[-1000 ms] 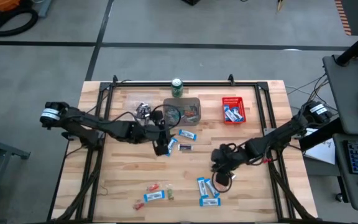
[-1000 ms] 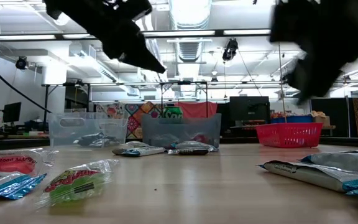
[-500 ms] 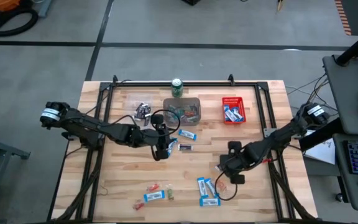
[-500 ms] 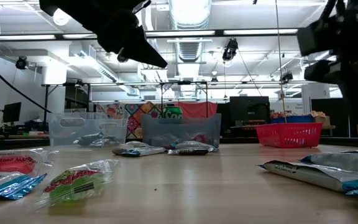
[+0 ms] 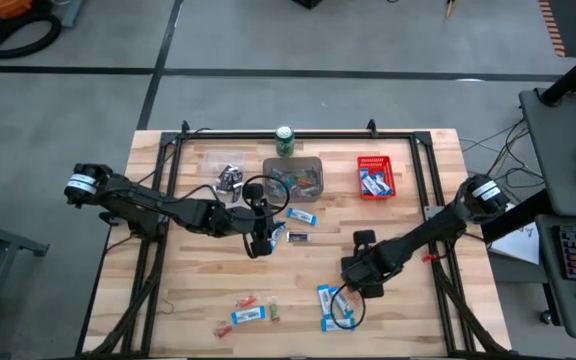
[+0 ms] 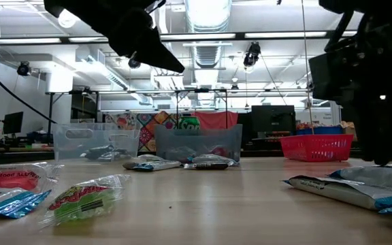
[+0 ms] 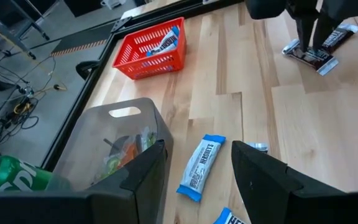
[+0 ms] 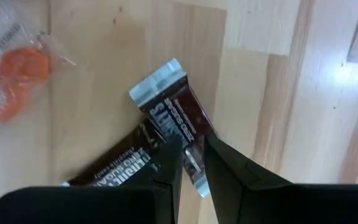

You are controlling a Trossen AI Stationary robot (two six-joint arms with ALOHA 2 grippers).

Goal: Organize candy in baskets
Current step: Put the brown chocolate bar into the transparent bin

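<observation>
While the left gripper hangs above the middle of the table with its fingers apart and nothing between them, the right gripper has swung back from the right and dropped onto the wrapped bars in the near-centre of the table. A second ago it was higher and a little way off, half a second ago it had drifted right, and now it is down. In the right wrist view its fingertips stand narrowly apart, straddling the edge of a dark brown mini bar that lies across a second dark bar on the wood; they look to be closing on it, not yet clamped. That reads as a fresh try at a pick. The red slotted basket already holds blue-and-white bars, the grey basket holds mixed small pieces, and the clear basket has a few. Several blue-and-white bars and small pieces lie loose, so much sorting remains.
</observation>
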